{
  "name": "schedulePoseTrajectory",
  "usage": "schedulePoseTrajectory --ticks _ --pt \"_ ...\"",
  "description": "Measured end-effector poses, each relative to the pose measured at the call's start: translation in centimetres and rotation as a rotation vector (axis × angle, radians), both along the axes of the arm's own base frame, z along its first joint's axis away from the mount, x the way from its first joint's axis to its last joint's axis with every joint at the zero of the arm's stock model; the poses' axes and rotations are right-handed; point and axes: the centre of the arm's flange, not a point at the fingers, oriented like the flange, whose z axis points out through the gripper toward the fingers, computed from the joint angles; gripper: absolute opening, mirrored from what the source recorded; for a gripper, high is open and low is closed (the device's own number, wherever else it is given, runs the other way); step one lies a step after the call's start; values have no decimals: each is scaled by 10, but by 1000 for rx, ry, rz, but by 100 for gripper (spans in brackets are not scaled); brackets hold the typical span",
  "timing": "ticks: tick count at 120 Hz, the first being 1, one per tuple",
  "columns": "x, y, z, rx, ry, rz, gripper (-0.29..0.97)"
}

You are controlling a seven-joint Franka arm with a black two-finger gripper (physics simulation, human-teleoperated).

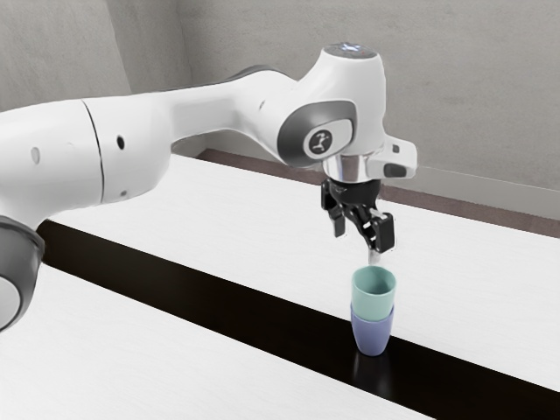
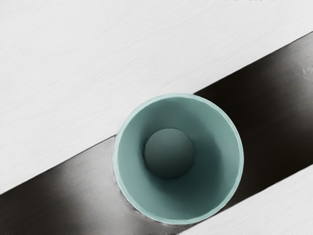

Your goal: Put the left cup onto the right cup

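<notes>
Teal, smooth and tapered, the upper cup [image 1: 374, 290] sits nested in the lavender lower cup [image 1: 372, 336], directly below the fingers [image 1: 382, 233], which stand apart, holding nothing. Placement looks done; only the retreat seems left. Both cups stand on the glossy black stripe [image 1: 219, 302] across the matte white surface [image 1: 175, 219].

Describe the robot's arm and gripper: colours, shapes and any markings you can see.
The arm is glossy white with rounded tubular links and grey joint sections. A dark grey disc on the wrist joint bears a small white logo, and small dark dots mark the thick link. A silvery collar leads to the black, angular two-finger gripper.
</notes>
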Motion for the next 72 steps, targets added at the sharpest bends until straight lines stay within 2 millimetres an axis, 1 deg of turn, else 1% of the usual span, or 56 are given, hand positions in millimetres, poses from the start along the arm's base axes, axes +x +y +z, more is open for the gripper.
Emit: schedulePoseTrajectory --ticks 18,55,72 --pt "4 28 19 0 -1 39 66" --pt "13 106 48 3 16 152 66" --pt "17 141 57 7 27 206 66"
